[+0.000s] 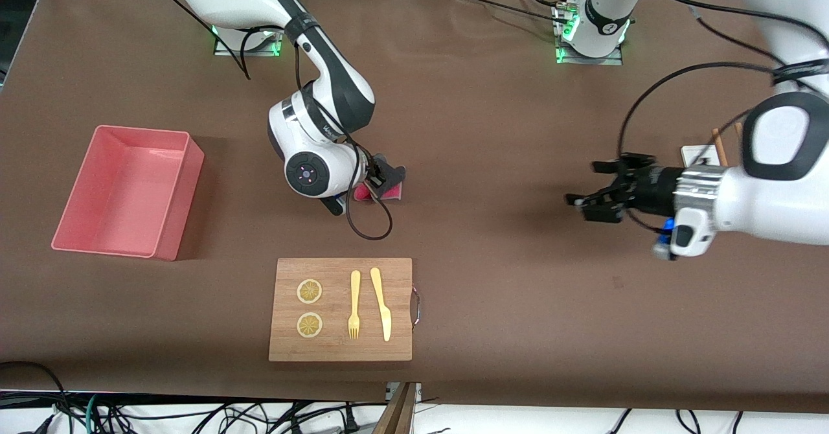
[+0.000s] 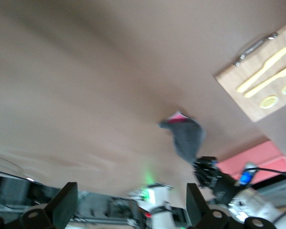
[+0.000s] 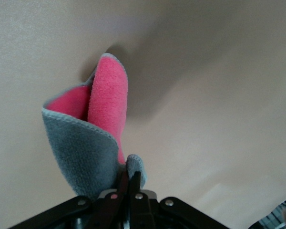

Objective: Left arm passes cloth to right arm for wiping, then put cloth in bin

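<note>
The cloth (image 1: 390, 190), dark grey on one face and pink on the other, hangs folded from my right gripper (image 1: 379, 180) over the middle of the table. In the right wrist view the right gripper (image 3: 131, 177) is shut on a grey edge of the cloth (image 3: 86, 138), whose pink fold reaches down to the brown tabletop. My left gripper (image 1: 588, 184) is open and holds nothing, in the air toward the left arm's end of the table and well apart from the cloth (image 2: 186, 136). The salmon-pink bin (image 1: 184, 194) stands at the right arm's end with nothing in it.
A wooden cutting board (image 1: 340, 346) lies nearer the front camera than the cloth, carrying two lemon slices (image 1: 309, 291), a yellow fork (image 1: 354, 304) and a yellow knife (image 1: 382, 303). A white tray (image 1: 694, 155) with wooden sticks shows partly under the left arm.
</note>
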Tool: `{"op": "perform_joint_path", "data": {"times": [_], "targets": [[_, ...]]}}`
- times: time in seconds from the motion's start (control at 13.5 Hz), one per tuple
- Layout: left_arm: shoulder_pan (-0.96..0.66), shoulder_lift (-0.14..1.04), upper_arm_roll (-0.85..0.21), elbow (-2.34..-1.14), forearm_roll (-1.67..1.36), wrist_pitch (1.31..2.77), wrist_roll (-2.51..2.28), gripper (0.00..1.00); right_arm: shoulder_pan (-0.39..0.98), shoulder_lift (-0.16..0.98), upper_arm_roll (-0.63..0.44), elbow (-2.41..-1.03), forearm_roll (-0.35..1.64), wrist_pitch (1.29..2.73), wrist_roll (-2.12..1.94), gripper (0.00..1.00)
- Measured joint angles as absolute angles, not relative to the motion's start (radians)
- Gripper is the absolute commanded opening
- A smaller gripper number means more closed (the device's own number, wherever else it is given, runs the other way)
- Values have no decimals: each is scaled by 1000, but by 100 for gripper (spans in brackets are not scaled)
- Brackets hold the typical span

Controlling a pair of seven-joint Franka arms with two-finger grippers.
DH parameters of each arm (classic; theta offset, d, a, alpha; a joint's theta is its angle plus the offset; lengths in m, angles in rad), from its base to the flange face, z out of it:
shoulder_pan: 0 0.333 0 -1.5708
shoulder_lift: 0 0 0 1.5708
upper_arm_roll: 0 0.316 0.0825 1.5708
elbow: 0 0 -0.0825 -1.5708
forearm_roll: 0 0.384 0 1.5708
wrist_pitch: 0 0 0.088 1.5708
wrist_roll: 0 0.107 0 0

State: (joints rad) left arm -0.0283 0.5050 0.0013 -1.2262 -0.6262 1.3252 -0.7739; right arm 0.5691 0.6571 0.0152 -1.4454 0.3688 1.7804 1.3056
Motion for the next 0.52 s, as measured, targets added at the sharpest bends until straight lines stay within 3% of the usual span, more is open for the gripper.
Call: {"op": "perform_joint_path", "data": {"times": [0.22, 0.52], "targets": [[-20, 369, -5, -1254, -416, 1245, -618, 100, 572, 672, 14, -1456, 299, 1779, 1266, 0], [-27, 186, -15, -1411, -182, 1269, -388, 100, 527, 710, -5, -1471, 205, 1779, 1120, 0]]}}
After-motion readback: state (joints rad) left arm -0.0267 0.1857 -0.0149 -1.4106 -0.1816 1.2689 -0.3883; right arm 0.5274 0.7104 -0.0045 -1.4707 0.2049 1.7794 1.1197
